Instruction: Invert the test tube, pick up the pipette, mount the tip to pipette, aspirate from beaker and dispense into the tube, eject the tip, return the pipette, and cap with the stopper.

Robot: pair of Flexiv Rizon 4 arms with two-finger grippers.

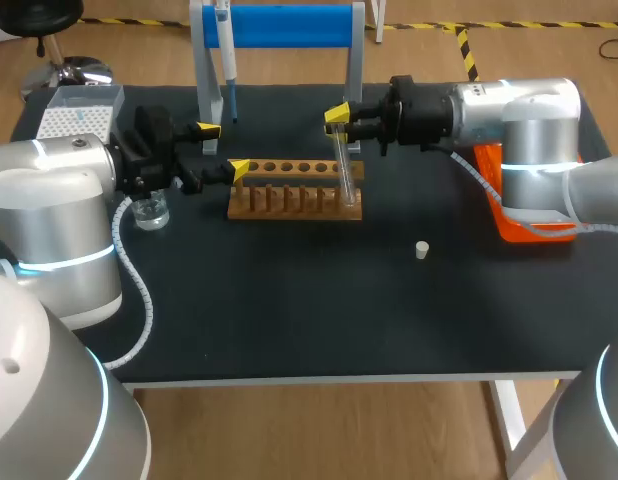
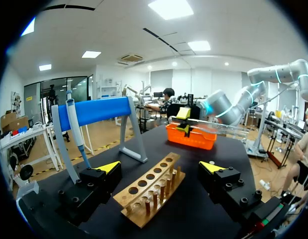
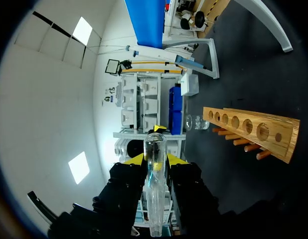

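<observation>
- While the right gripper (image 1: pixel 337 115) has its jaws pinched on the test tube (image 1: pixel 342 165), the step in hand looks to be the inversion. The tube lies about level above the right end of the wooden rack (image 1: pixel 294 200). It is gripped near what seems its rounded end, with the long part reaching toward the robot's side.
- Turn the tube about the wrist's own axis, and slowly — the glass is smooth and held near one end, so a quick swing could let it slip or pivot between the pads.
- Keep the free end off the rack top as it sweeps. In the head view the two overlap, and I cannot tell how much height lies between them.
- Line up with a hole at the rack's right end only once the tube stands fully upright, then lower it straight down with no side load.
- The left gripper (image 1: pixel 223 148) is wide open in the air well above the rack's left end, touching nothing that I can see. Lowering it first, then closing lightly on the wood would probably steady the rack for the insertion.
- The pipette (image 1: pixel 227 60) hangs on the blue stand (image 1: pixel 289 25), and the beaker (image 1: pixel 150 212) sits beside the left arm. The stopper (image 1: pixel 422 250) lies alone on the table (image 1: pixel 289 320), well apart from the rack — none of these needs touching yet.
</observation>
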